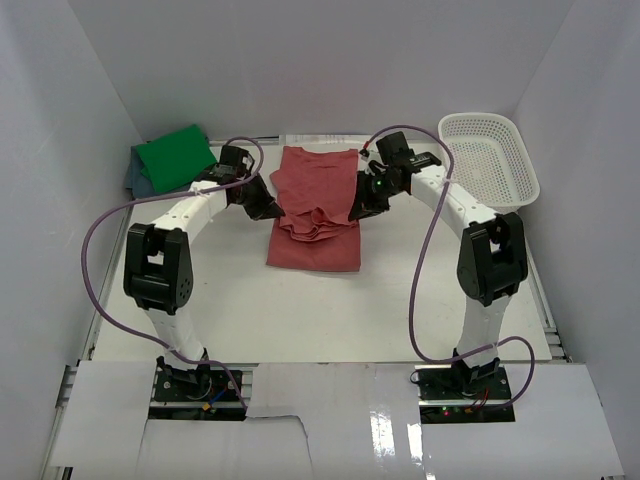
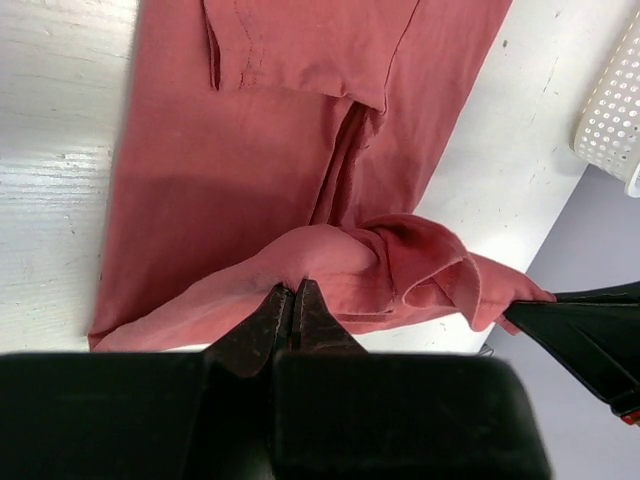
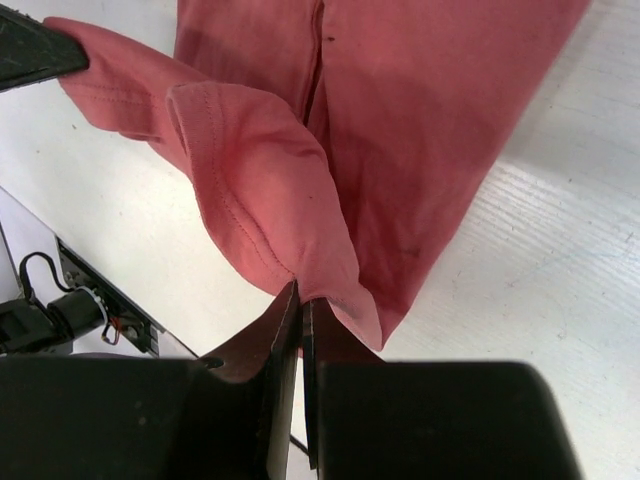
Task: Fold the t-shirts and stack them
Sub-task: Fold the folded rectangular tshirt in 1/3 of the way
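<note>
A brick-red t-shirt [image 1: 315, 205] lies lengthwise in the middle of the table, its sides folded in. My left gripper [image 1: 272, 210] is shut on the shirt's left edge [image 2: 300, 262], and my right gripper [image 1: 357, 212] is shut on the right edge [image 3: 300, 255]. Between them the lifted cloth hangs in a sagging bunch [image 1: 313, 226] above the flat lower part. The opposite gripper's black tip shows at the edge of each wrist view. A bright green t-shirt [image 1: 176, 158] lies folded at the back left, on top of a blue-grey t-shirt [image 1: 139, 176].
A white lattice basket [image 1: 489, 157] stands at the back right, its corner also in the left wrist view [image 2: 612, 110]. Purple cables loop from both arms. White walls close in the table [image 1: 330, 310] on three sides.
</note>
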Action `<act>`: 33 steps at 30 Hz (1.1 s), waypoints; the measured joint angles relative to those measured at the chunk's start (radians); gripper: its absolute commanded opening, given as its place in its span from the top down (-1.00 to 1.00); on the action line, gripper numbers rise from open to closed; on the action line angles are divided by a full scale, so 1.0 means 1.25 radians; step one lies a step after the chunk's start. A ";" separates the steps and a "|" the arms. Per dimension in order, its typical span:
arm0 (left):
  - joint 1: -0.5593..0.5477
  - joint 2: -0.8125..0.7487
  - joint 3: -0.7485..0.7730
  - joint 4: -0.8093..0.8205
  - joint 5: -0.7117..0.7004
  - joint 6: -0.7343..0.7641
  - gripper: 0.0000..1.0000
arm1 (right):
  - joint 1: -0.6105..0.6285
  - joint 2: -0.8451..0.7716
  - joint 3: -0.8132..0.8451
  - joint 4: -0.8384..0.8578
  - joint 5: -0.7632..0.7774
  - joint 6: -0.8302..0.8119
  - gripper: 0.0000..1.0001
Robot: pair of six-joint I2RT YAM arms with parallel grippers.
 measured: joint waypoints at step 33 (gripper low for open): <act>0.034 0.058 0.027 0.036 -0.003 -0.008 1.00 | -0.016 0.168 0.173 -0.036 -0.010 -0.016 0.85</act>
